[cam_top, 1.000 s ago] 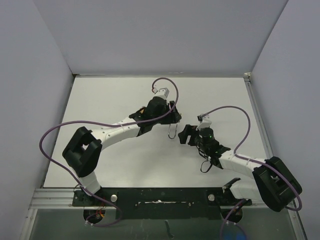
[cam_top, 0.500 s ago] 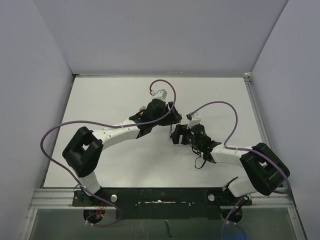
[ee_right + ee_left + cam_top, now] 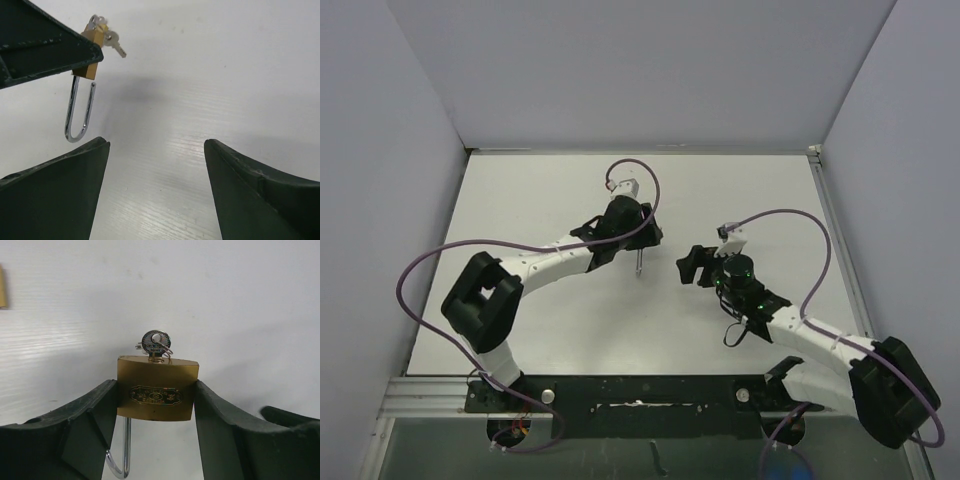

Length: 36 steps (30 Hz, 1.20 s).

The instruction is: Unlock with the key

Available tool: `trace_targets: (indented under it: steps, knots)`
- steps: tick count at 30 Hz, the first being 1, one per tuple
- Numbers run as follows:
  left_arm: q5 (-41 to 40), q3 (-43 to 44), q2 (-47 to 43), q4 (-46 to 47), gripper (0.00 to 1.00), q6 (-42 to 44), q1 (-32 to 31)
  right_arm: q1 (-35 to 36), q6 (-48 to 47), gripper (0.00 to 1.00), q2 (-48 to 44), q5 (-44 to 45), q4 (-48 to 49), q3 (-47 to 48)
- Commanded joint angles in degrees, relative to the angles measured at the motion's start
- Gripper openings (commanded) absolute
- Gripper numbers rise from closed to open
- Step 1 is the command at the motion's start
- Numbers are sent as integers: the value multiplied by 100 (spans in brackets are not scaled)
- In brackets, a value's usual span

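My left gripper [image 3: 640, 238] is shut on a brass padlock [image 3: 157, 377] and holds it by its sides above the table [image 3: 550, 190]. A silver key [image 3: 155, 343] sticks in the padlock's keyhole, with a second key on its ring. In the right wrist view the padlock [image 3: 91, 64] hangs at the upper left. One leg of its steel shackle [image 3: 79, 116] is free of the body. My right gripper [image 3: 693, 266] is open and empty, to the right of the padlock and apart from it.
A small brass-coloured thing [image 3: 2, 287] shows at the left edge of the left wrist view; I cannot tell what it is. Purple cables [image 3: 785, 222] loop over both arms. Grey walls [image 3: 410, 120] close in the table on three sides.
My right gripper closed in on the padlock, then drew back to the right and is empty. My left gripper moved the padlock a little to the left.
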Motion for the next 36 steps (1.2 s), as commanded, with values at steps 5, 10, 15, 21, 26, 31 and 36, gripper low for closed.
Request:
trace_targets:
  steps: [5,10,15,21,26,31,36]
  knots:
    - [-815,804,456,-495,0,647,174,-282,-169,79,-1142,314,-892,107]
    - [-831,1455,1104,-723,0,698,167,-341,-194,80,-1460,298,-1181,153]
    - [-893,2111,1754,-832,0,645,154,-369,-150,80,-1707,262,-1304,84]
    - [-852,3113,2587,-1063,0,586,158,-388,-137,79,-1935,277,-1465,39]
    - [-839,3929,3267,-1311,0,571,196,-404,-128,80,-2096,281,-1594,24]
    - [-637,4272,3591,-1411,5,585,249,-418,-110,80,-2163,264,-1714,42]
    - [-674,4060,3447,-1337,59,570,264,-431,-102,80,-2115,204,-1707,84]
